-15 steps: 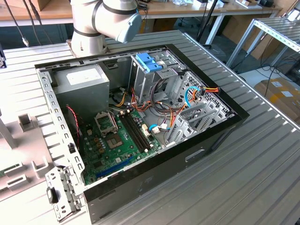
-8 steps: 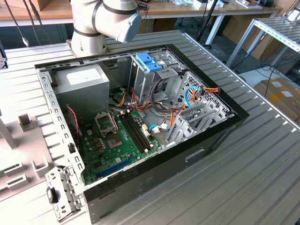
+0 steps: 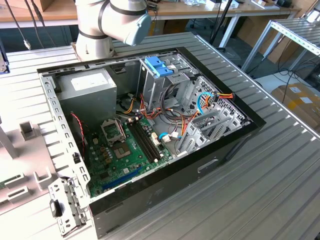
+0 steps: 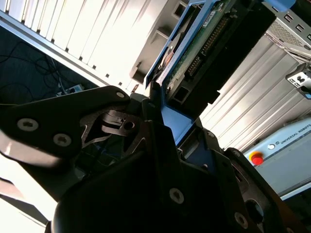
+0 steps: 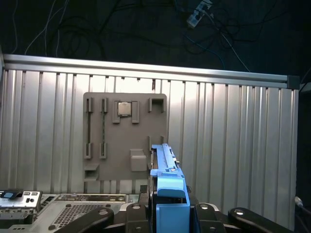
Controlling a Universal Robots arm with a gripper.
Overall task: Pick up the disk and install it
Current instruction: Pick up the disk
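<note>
A robot arm (image 3: pixel 110 20) is seen at the far edge of a ribbed metal bench (image 3: pixel 250 190) in the exterior view, behind an open computer case (image 3: pixel 150 125) lying on its side. A blue-latched bracket (image 3: pixel 157 65) is mounted atop the case's drive cage.

In both wrist views, the end effector (image 5: pixel 169 206) (image 4: pixel 170 126) is pinched on the disk (image 5: pixel 165 165) (image 4: pixel 214 39), gripped by its light blue carrier frame. In the first wrist view, the disk is seen edge-on, held clear of the bench, with a grey parts holder (image 5: pixel 124 136) lying flat beyond it.
</note>
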